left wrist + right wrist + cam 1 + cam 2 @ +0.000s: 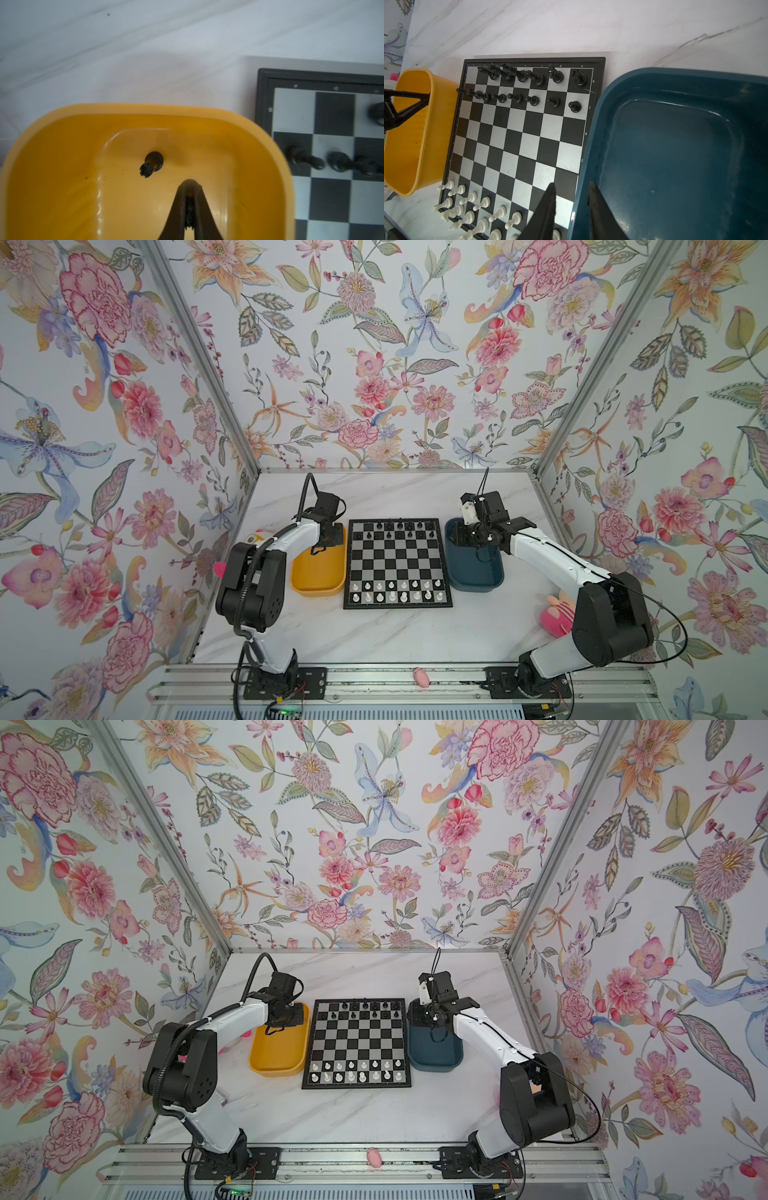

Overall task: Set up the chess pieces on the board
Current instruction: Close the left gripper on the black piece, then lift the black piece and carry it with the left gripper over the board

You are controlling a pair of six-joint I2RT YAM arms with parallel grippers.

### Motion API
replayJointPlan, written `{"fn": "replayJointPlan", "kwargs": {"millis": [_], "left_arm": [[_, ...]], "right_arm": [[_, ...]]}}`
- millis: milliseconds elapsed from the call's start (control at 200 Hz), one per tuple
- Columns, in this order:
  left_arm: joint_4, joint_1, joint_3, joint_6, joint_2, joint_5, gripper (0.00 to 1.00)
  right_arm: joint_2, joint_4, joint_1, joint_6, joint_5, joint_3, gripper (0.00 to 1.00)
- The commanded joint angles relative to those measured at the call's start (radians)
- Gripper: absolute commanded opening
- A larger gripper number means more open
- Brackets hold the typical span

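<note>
The board [397, 564] lies mid-table, with black chess pieces [399, 529] on its two far rows and white chess pieces [395, 591] on its two near rows. My left gripper [190, 182] is down inside the yellow tray [145, 109], shut on a small black chess piece [189, 216] wedged between its fingers. Another black piece [151, 164] stands upright on the tray floor, just ahead of the fingertips. My right gripper [572, 186] hangs open over the dark blue tray's [675, 145] rim next to the board, holding nothing.
Yellow tray [316, 593] touches the board's left edge, blue tray [476, 572] its right edge. A pink plush [557, 612] lies by the right arm's base. Another plush [253, 537] peeks out behind the left arm. A small pink toy [421, 677] rests on the front rail.
</note>
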Motion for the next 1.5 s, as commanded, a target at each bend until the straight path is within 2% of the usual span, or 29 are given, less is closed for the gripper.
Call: {"fn": "replayJointPlan", "kwargs": {"millis": [0,190,586,1496], "left_arm": [[-0.066,-0.024,0.085,0.016,-0.064,-0.055,0.00],[-0.098,-0.059,0.201,0.035,-0.045,-0.044,0.00],[-0.147,-0.132,0.451,0.074,0.186,-0.001,0.00],[-0.123,-0.164,0.507,0.068,0.387,0.072,0.00]], "right_arm": [[-0.023,0.003,-0.003,0.007,0.001,-0.015,0.29],[-0.049,-0.003,-0.006,0.004,0.000,-0.015,0.30],[-0.068,-0.005,-0.023,-0.002,-0.002,-0.024,0.30],[-0.057,0.004,-0.045,-0.001,-0.015,-0.055,0.30]]}}
